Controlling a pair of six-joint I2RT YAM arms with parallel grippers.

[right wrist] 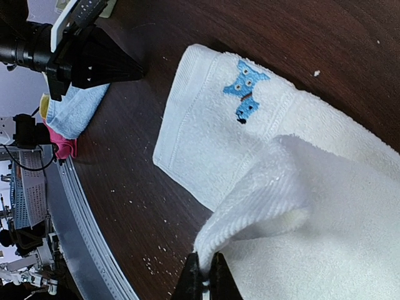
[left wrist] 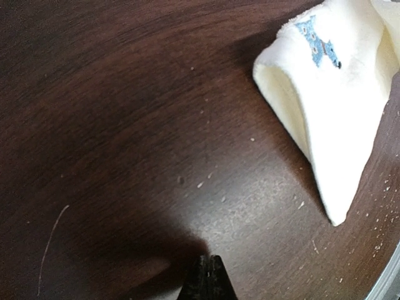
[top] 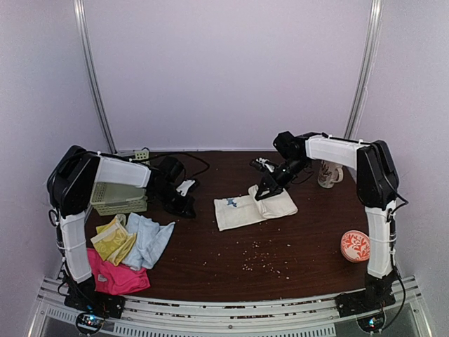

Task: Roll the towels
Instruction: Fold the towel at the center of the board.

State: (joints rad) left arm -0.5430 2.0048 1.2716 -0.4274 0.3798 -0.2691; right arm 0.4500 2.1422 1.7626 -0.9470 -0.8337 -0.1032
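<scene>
A cream-white towel [top: 242, 210] with a small blue embroidered figure lies mid-table, its right part folded over. My right gripper [top: 265, 191] is shut on a lifted edge of that towel [right wrist: 250, 144]; in the right wrist view the cloth is pinched between the tips of the gripper [right wrist: 205, 275]. My left gripper [top: 184, 206] rests shut and empty on the bare wood left of the towel [left wrist: 331, 94], and the left wrist view shows its closed tips [left wrist: 208, 275] apart from the cloth. Pale blue [top: 149, 239], yellow-green [top: 112, 240] and hot-pink [top: 116, 277] towels lie piled at front left.
A pale green slotted basket [top: 118, 198] stands at back left behind the left arm. A mug [top: 327, 174] stands at back right. A red patterned bowl [top: 356, 246] sits by the right arm's base. Crumbs are scattered over the front of the dark wooden table [top: 280, 260].
</scene>
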